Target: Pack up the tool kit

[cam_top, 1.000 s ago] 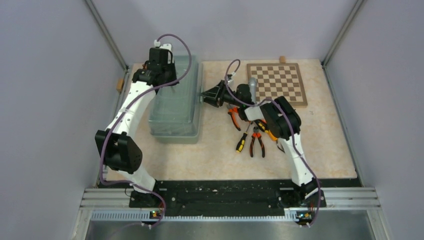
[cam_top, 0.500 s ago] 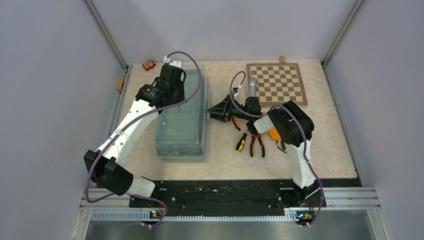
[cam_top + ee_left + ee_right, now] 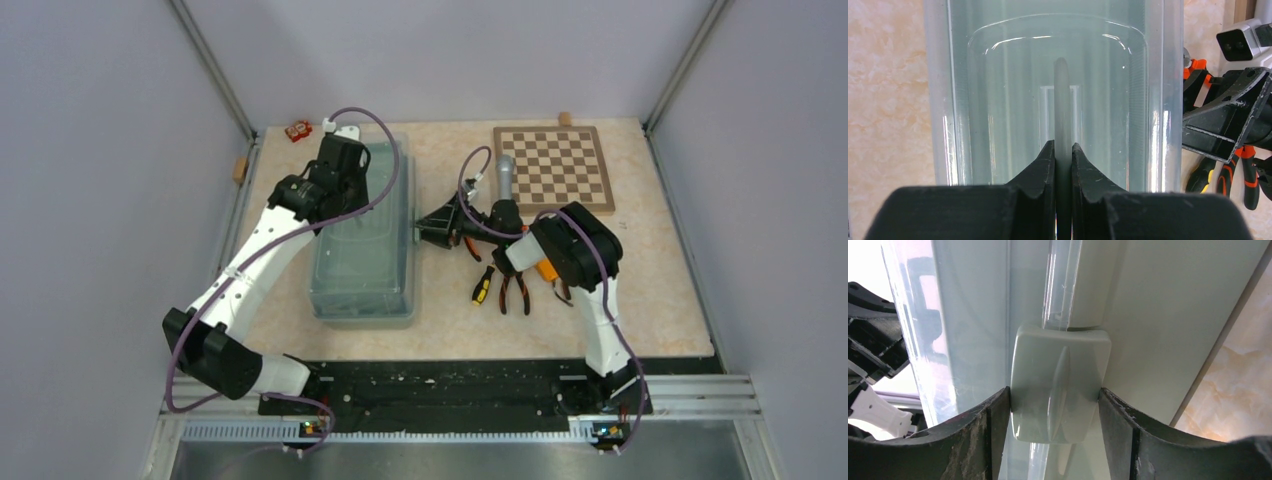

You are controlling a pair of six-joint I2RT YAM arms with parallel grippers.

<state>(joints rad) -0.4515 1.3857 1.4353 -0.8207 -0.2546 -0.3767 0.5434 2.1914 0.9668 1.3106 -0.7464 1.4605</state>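
Pinching the thin raised handle rib [image 3: 1063, 100] on the translucent lid [image 3: 998, 100] of the large pale-green rectangular plastic toolbox [image 3: 365, 295]: the left gripper [image 3: 1063, 150] is pressing its jaws together on that rib, toward the lid's upper end in the overhead view. On the box's right long side the right gripper [image 3: 1054, 390] is straddling the pale-green plastic latch [image 3: 1060, 365]. Its fingers [image 3: 993, 425] are opening around both latch flanks, so I'm reading that as jaws hanging spread, not a grip.

Box is sitting left of centre on the beige marbled table [image 3: 440, 320], lid down. Orange-handled pliers [image 3: 515, 295] and a yellow-black screwdriver [image 3: 482, 287] are lying loose just right of it, under the right arm. Wooden chessboard [image 3: 553, 165] is sitting upper right, well apart.

Handling guess: stiff shell, probably light while empty, smooth plastic, so it's likely sliding under any sideways push. Rib is narrow and slick, fine for steadying but poor for lifting. Latch is the spot to take: lever its free edge off the wall while the left is bracing the lid.
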